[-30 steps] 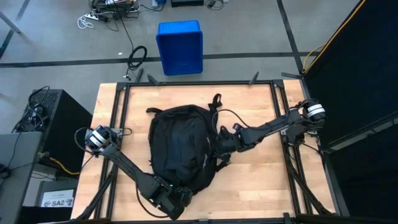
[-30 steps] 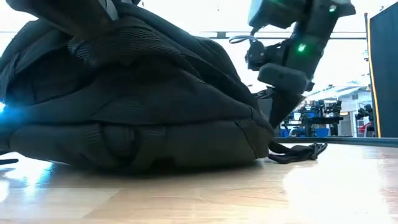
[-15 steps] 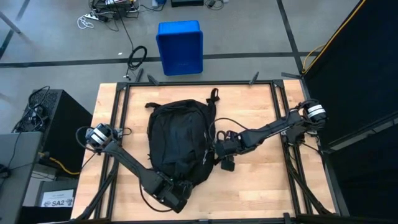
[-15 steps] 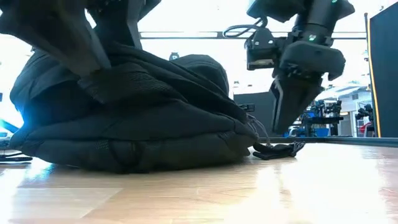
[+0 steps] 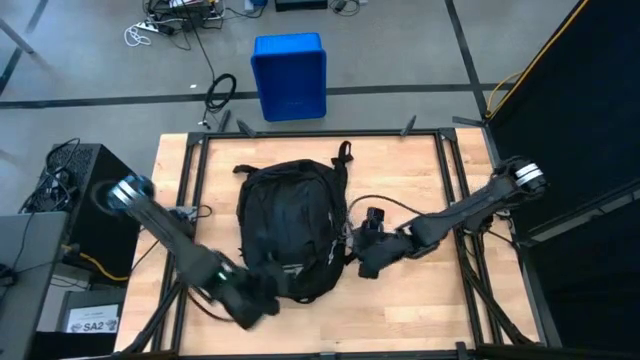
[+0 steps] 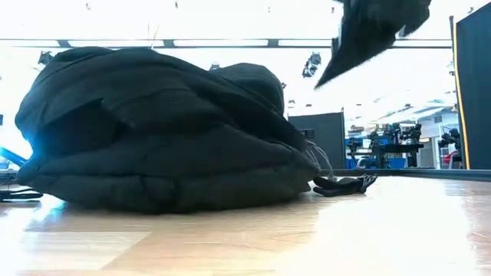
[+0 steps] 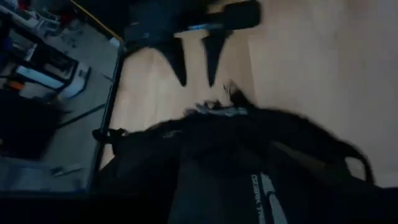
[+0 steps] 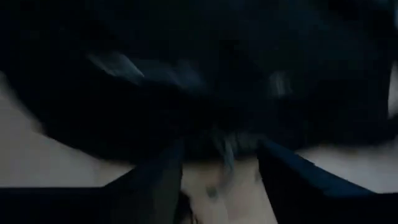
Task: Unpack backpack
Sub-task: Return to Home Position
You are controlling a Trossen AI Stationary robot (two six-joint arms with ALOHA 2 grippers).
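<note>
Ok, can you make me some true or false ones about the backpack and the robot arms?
1. The backpack lies on the table. True.
2. The backpack is red. False: it is black.
3. The blue bin sits on the table. False: it stands on the floor beyond the table.
4. The right fingers are open. True.

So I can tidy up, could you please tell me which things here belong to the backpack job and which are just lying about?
Job: backpack, left gripper by its near end, right gripper beside it.
Lying about: blue bin, black cables.
</note>
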